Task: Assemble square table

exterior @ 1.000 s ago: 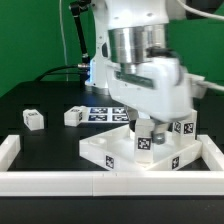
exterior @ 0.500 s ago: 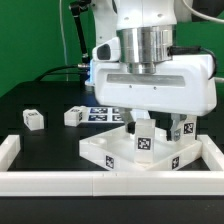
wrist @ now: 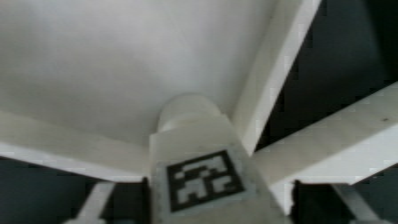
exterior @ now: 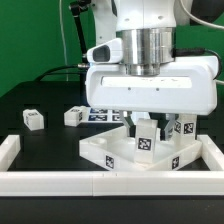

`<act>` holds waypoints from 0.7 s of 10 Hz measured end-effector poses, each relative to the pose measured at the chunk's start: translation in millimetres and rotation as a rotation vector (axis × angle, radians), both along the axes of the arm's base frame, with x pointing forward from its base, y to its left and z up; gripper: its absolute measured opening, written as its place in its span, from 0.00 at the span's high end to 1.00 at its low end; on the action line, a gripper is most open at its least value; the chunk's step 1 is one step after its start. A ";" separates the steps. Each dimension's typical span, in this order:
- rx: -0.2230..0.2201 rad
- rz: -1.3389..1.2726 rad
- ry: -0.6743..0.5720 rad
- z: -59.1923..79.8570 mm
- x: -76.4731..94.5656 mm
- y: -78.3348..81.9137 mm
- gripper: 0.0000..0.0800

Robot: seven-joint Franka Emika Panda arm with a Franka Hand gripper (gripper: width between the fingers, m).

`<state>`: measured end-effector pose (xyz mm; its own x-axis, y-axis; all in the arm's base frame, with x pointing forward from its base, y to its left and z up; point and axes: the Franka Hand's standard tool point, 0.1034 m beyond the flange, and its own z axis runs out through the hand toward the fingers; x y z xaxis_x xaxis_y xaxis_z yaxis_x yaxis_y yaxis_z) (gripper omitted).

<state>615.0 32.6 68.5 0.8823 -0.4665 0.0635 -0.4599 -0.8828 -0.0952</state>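
Observation:
The square table's white slab (exterior: 110, 152) lies flat near the front rail. One white tagged leg (exterior: 146, 140) stands upright on it. My gripper (exterior: 148, 124) hangs straight over that leg, with the fingers down on either side of its top. The jaws look spread wider than the leg, with a thin dark gap at its side. In the wrist view the leg (wrist: 199, 160) fills the middle, tag facing the camera, with the slab (wrist: 107, 70) behind it. A second leg (exterior: 184, 128) stands at the slab's far right corner.
Two loose legs (exterior: 33, 118) (exterior: 73, 116) lie on the black table at the exterior view's left. The marker board (exterior: 104, 112) lies behind the slab. The white U-shaped rail (exterior: 100, 183) runs along the front and up both sides.
My gripper has turned about its vertical axis from an angled pose to square-on. The upright leg's tag faces the same way. Little differs over the last half second.

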 end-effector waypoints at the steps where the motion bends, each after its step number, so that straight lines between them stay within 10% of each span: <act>1: 0.000 0.000 0.000 0.0 0.0 0.1 0.64; 7: 0.026 -0.325 0.050 0.3 3.0 -29.8 0.64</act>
<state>618.0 2.8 68.8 0.6888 -0.7249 0.0082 -0.7218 -0.6868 -0.0860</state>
